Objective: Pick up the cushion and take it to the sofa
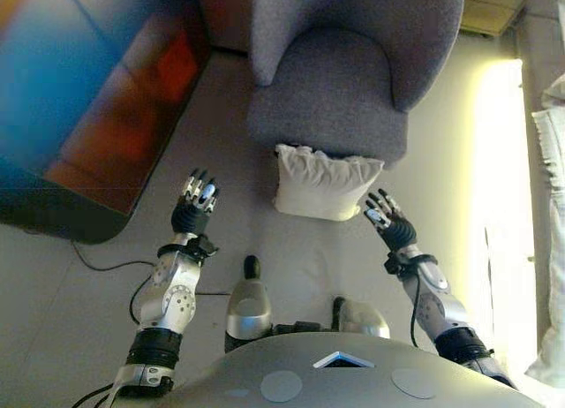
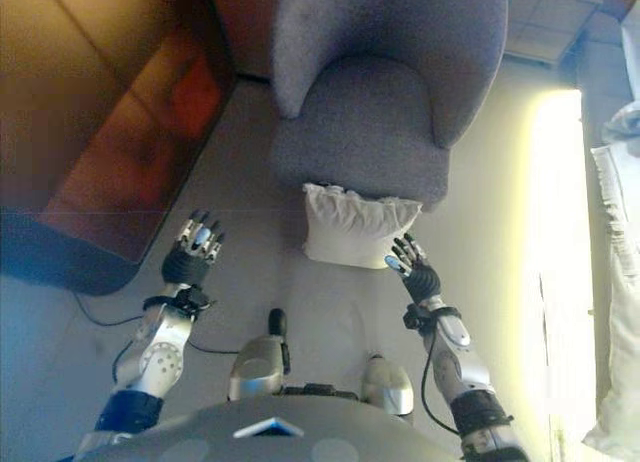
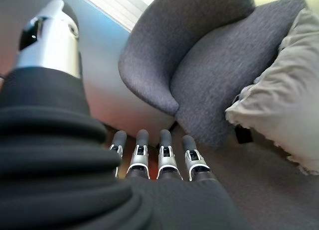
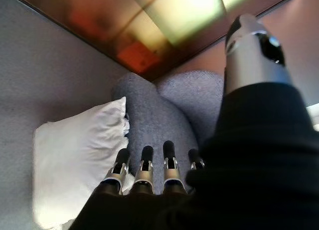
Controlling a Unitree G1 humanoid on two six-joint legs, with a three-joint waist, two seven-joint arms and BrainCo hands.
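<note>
Fingers on both hands are straight and spread, holding nothing: the left hand (image 1: 196, 205) hangs over bare floor (image 1: 106, 302), well apart from the cushion (image 1: 322, 183), and the right hand (image 1: 388, 221) sits just beside its right lower corner, not clearly touching. Beyond them the white cushion lies on the floor, leaning against the front of the grey sofa (image 1: 344, 81). Its long axis runs left to right across the sofa front. It looks light, soft and squashy with a wrinkled cover; I would squeeze it between both palms at the short ends.
</note>
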